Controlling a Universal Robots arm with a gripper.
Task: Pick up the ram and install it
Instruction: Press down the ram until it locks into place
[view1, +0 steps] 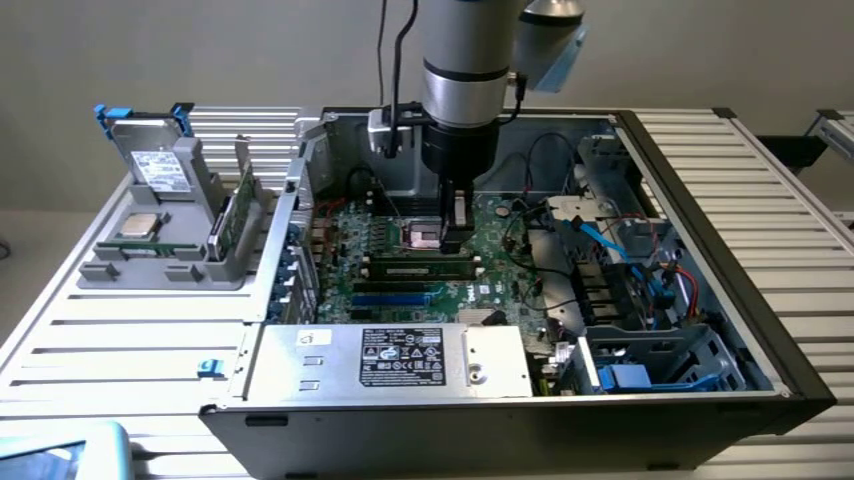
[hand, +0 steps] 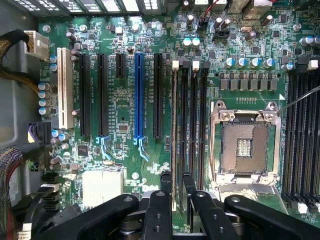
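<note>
claw (hand: 176, 176): 1, empty | processor socket (hand: 245, 145): 1

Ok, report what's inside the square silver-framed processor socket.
The silver-framed socket is empty: a bare dark contact bed with a pale centre patch, no chip. The bed hides whatever lies beneath.

No legible txt anywhere. PSU (view1: 387, 360), 6 o'clock in exterior view: black label (view1: 400, 356) w/ white print & cert marks, too small to read. Drive (view1: 160, 160), 9 o'clock: white sticker (view1: 166, 178), unreadable. Mobo (hand: 125, 150) silkscreen too fine.
</note>
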